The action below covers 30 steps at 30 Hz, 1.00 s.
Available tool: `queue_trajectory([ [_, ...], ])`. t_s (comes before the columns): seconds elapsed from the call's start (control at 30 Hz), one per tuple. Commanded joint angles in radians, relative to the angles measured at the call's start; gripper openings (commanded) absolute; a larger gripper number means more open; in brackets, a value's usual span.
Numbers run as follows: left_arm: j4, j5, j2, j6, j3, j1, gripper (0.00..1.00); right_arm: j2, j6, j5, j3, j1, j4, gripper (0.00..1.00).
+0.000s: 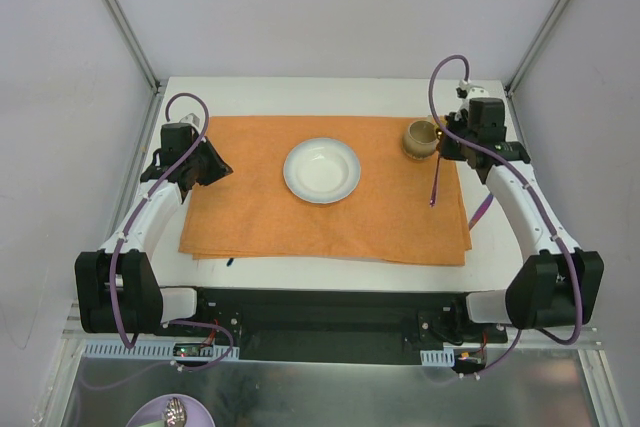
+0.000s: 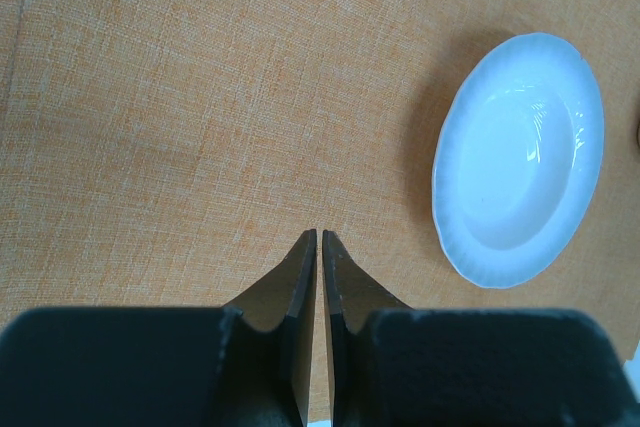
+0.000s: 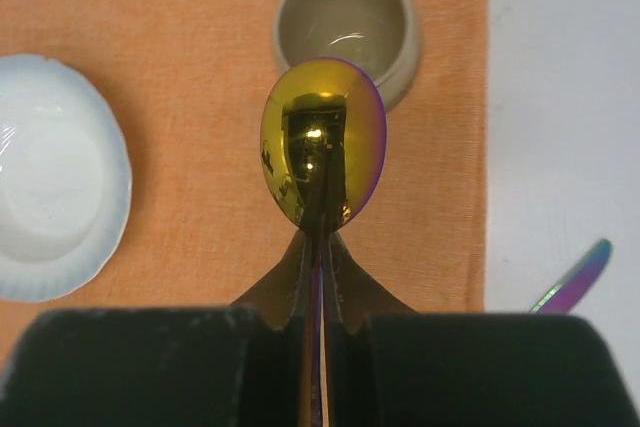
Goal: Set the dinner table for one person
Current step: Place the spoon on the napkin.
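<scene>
An orange placemat (image 1: 330, 222) lies on the white dinner table (image 1: 300, 95). On the mat's middle sits a white plate (image 1: 321, 169) (image 2: 520, 157) (image 3: 45, 177). Near the mat's far right corner stands a beige cup (image 1: 419, 139) (image 3: 348, 22). My right gripper (image 1: 447, 143) (image 3: 320, 235) is shut on an iridescent gold-purple spoon (image 3: 323, 137), whose bowl sticks out past the fingertips, just short of the cup. My left gripper (image 1: 214, 169) (image 2: 319, 235) is shut with nothing in it. It hovers over the mat's left part, left of the plate.
Another iridescent utensil (image 3: 575, 279) lies on the bare white tabletop right of the mat; only its end shows. A purple dish (image 1: 170, 413) with something metallic in it sits on the metal surface below the arm bases. Metal frame posts rise at the table's far corners.
</scene>
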Motion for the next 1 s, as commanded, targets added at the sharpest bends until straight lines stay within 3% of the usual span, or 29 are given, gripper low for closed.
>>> queue_trajectory([
  [0.0,0.008,-0.022,-0.015,-0.017,-0.006,0.003,0.06,0.038,-0.008,-0.207,-0.001,0.013,0.064,0.01],
  [0.2,0.009,-0.023,-0.015,-0.015,-0.003,0.003,0.06,0.106,0.032,-0.309,0.013,0.038,0.044,0.01],
  [0.5,0.008,-0.025,-0.012,-0.017,0.001,0.003,0.06,0.202,0.147,-0.185,0.005,0.174,0.066,0.01],
  [0.8,0.008,-0.03,-0.016,-0.014,0.001,0.003,0.06,0.363,0.273,0.048,0.071,0.273,0.073,0.01],
  [0.97,0.008,-0.034,-0.029,-0.008,-0.001,0.004,0.16,0.423,0.311,0.095,0.103,0.28,0.073,0.01],
])
